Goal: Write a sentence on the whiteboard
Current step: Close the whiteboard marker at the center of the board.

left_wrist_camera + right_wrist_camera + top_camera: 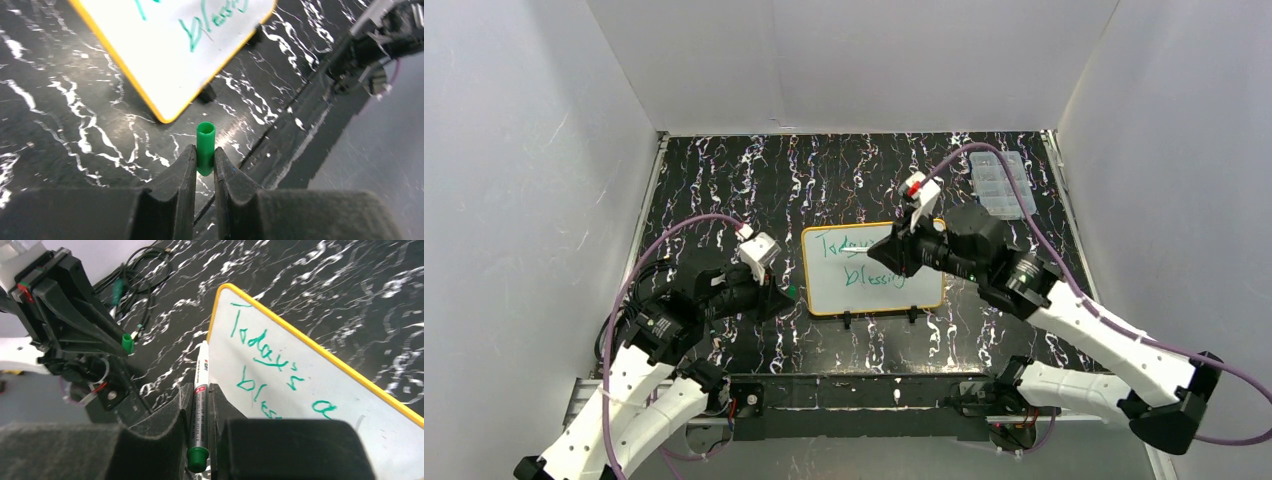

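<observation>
Writing done: whiteboard (872, 270) lying on the surface (724, 180), right claw (201, 387) gripping the marker (202, 360) over its left part, left claw (204, 150) beside its left edge pinching the cap (205, 132). Next, we judge: bringing marker and cap together.
</observation>
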Controlling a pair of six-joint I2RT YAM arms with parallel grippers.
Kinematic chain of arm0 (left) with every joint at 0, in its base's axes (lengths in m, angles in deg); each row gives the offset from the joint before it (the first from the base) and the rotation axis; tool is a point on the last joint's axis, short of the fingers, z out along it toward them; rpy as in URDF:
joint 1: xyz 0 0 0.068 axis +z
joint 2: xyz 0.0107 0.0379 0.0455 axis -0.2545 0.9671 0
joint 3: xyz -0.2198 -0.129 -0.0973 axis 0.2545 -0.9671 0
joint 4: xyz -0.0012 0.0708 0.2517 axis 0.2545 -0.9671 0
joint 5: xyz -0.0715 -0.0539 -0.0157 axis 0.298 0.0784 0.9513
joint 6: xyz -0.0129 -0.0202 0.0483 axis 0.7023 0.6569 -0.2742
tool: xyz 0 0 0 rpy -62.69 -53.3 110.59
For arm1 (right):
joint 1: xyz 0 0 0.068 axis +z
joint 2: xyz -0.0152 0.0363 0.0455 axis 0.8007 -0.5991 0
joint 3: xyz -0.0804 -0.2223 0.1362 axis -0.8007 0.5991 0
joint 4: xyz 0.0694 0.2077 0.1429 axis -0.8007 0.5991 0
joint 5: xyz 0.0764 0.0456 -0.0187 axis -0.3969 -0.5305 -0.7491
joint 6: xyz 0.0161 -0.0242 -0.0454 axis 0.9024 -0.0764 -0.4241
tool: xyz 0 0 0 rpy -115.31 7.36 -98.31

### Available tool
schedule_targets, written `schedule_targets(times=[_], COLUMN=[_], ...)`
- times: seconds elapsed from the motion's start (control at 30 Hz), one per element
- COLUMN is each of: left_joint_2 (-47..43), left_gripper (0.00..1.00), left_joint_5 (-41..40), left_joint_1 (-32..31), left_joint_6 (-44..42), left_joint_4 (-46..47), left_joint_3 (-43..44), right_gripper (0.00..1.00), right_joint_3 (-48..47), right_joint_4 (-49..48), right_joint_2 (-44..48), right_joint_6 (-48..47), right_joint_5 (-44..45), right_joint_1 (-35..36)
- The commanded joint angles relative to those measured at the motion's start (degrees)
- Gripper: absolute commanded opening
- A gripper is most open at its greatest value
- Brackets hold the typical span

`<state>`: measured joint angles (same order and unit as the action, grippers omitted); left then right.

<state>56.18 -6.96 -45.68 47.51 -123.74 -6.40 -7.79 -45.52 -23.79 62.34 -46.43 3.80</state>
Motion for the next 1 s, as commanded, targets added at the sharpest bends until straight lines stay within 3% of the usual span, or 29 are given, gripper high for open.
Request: schedule_targets(times=[0.0, 0.07, 0.3, 0.63, 0.97], left_joint_2=[-0.6, -0.53, 0.57, 2.74, 3.64], left_gripper=[0.0, 0.0, 0.0, 0.0, 0.0], left_joint_5=[12.9, 14.91, 19.39, 18.67, 17.65], left_joint_1=[-0.35, -0.51, -4.75, -10.25, -11.67], left_joint_6=[-1.56, -1.46, -0.56, -0.75, -0.93], left_joint_4=[2.46, 3.02, 4.89, 4.91, 4.91], left_joint_3=[-2.14, -2.34, -3.4, -3.49, -3.58], right_gripper=[0.01, 0.01, 0.01, 0.01, 0.01], right_joint_3=[-4.5, -5.2, -5.83, -5.89, -4.84], right_joint_4=[-0.19, -0.68, -0.47, 3.66, 6.66], right_joint_2=[-4.06, -4.95, -7.88, -10.02, -11.76], right_joint_6=[4.07, 5.59, 10.61, 11.5, 9.33], right_joint_5=[-28.69, -35.22, -44.97, -48.81, -49.53], right_joint_1=[-7.55, -9.48, -10.58, -10.5, -10.5])
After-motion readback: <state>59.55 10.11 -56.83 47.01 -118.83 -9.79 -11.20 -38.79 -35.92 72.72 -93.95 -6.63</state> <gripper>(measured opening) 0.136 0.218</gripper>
